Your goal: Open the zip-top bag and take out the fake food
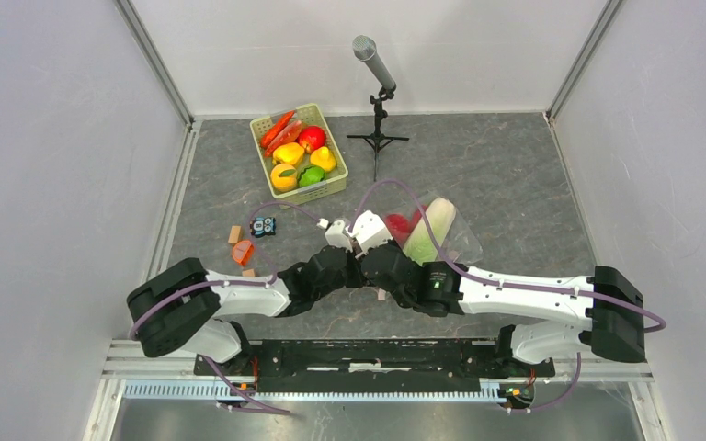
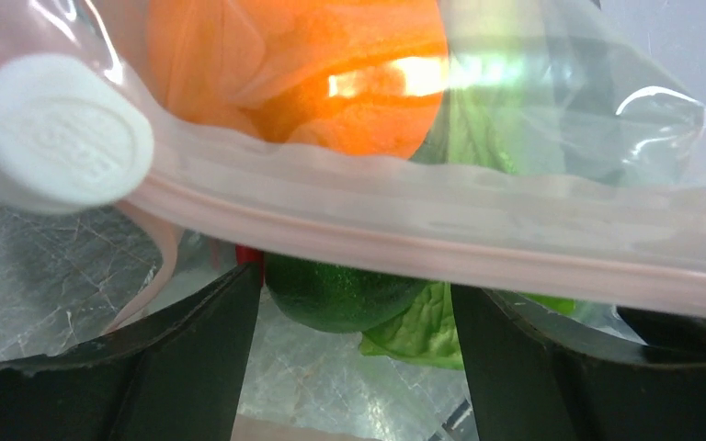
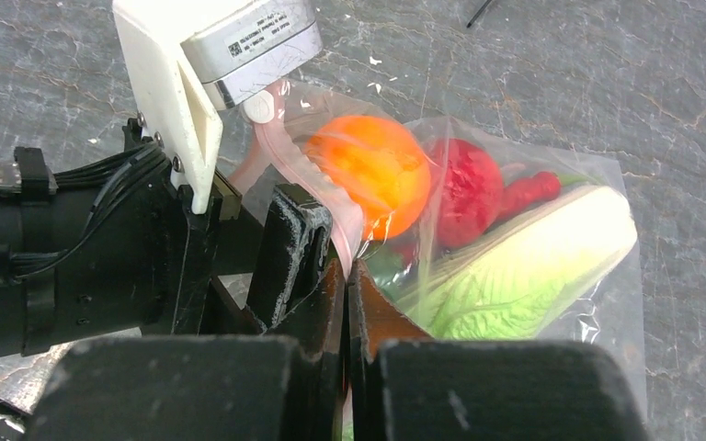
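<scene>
Bearing illegible embossing: zip-top bag (image 2: 533,216) slider (image 2: 55,133)

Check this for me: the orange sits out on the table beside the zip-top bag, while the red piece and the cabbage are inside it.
Not right. The orange is inside the zip-top bag too, behind the clear plastic, next to the red piece and the cabbage, which are inside as you said. The right wrist view shows it.

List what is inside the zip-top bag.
In the zip-top bag: an orange, a red piece, a leafy cabbage and a dark green fruit, which is only partly visible. Anything lying beneath them is covered.
</scene>
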Robot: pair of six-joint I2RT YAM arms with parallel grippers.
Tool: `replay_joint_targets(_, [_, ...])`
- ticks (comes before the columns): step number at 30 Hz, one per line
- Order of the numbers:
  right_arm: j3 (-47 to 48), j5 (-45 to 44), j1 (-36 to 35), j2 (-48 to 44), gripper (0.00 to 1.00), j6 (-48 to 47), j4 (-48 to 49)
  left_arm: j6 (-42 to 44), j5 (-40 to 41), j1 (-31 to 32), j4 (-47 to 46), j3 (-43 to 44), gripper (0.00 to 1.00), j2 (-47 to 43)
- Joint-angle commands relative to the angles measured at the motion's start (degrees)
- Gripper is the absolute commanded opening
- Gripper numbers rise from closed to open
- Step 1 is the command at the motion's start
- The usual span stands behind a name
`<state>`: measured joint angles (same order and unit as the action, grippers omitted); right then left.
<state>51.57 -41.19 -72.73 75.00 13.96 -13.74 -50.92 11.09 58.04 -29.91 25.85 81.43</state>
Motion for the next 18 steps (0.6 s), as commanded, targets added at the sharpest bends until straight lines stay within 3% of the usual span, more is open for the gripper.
replay_joint_targets(1, [3.45,7.12,-0.86,-0.88,0.00,2.63,3.32,5.15,1.01,0.46,-10.82,1.30,0.83,2.88])
replay_joint_targets(8, [1.93,7.26,-0.84,-1.99,0.00,3.84,3.23,5.39,-1.77,0.48,-16.30,2.19,0.77,7.56])
replay_joint_targets(16, [-0.56,2.50,-0.14,-3.13,0.00,4.39,1.46,5.95,-2.44,0.58,-16.52,0.10,0.41,4.21])
replay_joint_targets(18, [-1.15,0.91,0.32,-3.38,0.00,4.42,0.64,6.47,-2.14,0.55,-14.67,-0.70,0.35,1.68])
